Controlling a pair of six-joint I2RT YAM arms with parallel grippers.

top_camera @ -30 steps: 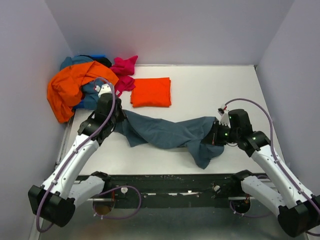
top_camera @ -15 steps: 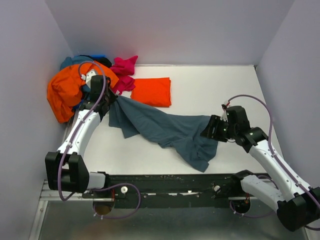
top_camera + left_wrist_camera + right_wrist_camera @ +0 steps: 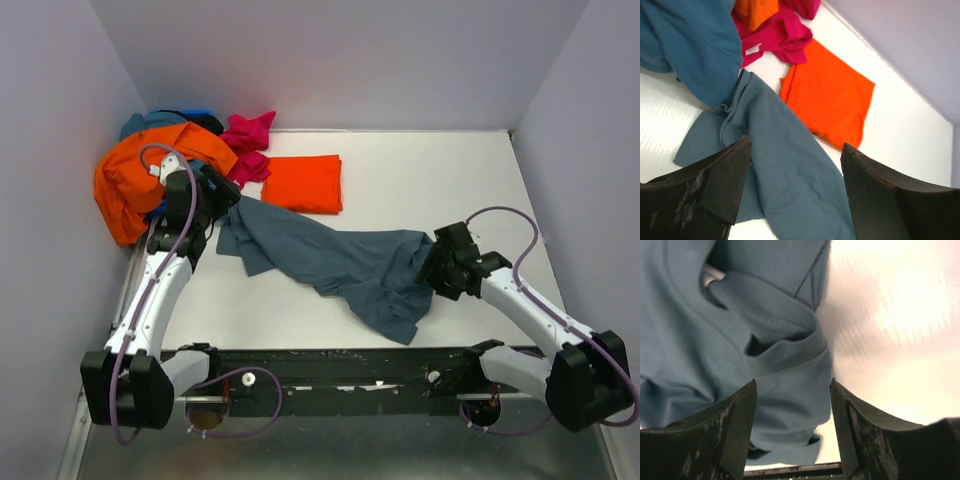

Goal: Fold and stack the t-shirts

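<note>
Blue-grey t-shirt (image 3: 340,265) lies rumpled across the near middle of the surface (image 3: 430,180), not yet flat. Left claw (image 3: 226,196) and right claw (image 3: 440,266) gape wide at its ends, holding nothing. Flattening looks next, which calls for gripping the corners.

Slate blue-grey t-shirt (image 3: 340,265): one
Orange-red t-shirt (image 3: 303,184): one
Orange t-shirt (image 3: 130,180): one
Magenta pink t-shirt (image 3: 247,135): at least one
Teal t-shirt (image 3: 140,124): one
Blue t-shirt (image 3: 200,112): one, mostly hidden
Robot arms: two, left arm (image 3: 150,300) and right arm (image 3: 530,310)
</note>
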